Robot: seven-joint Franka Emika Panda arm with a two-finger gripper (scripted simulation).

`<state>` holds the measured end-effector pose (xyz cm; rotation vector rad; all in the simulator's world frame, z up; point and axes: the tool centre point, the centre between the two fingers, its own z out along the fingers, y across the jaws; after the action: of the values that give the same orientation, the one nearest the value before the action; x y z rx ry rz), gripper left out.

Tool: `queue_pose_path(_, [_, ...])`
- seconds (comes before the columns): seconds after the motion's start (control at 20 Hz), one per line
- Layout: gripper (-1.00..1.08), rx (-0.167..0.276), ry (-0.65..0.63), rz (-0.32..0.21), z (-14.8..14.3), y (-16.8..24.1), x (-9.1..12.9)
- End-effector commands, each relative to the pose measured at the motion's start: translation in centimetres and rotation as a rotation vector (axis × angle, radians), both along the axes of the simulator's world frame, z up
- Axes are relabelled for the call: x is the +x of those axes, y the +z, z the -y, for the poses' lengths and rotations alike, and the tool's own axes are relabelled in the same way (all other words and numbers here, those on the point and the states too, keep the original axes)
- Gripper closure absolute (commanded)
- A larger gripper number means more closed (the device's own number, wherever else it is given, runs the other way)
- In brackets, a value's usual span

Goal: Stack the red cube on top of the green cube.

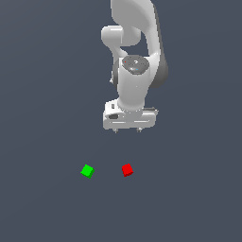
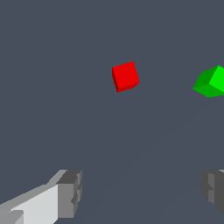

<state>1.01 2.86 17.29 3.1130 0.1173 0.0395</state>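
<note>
The red cube (image 1: pixel 127 169) lies on the dark grey floor, a short way to the exterior view's right of the green cube (image 1: pixel 87 171). The two cubes are apart and do not touch. My gripper (image 1: pixel 127 130) hangs above the floor, behind the red cube and clear of both cubes. It is open and empty. In the wrist view the red cube (image 2: pixel 125 76) and the green cube (image 2: pixel 211 82) lie ahead of my spread fingertips (image 2: pixel 70 192), with the gripper (image 2: pixel 142 192) holding nothing.
The white arm (image 1: pixel 134 47) rises behind the gripper. The floor (image 1: pixel 47 118) is a plain dark grey surface with nothing else on it.
</note>
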Motion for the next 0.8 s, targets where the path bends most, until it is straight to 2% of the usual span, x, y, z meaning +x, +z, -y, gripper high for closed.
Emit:
queue_pose_path(0.0, [-0.92, 0.0, 0.0, 0.0, 0.0, 0.0, 0.0])
queue_pose_path(0.35, [-0.92, 0.002, 0.02, -0.002, 0.1, -0.7, 0.8])
queue_pose_path(0.75, [-0.92, 0.007, 0.086, -0.009, 0.5, -3.1, 3.4])
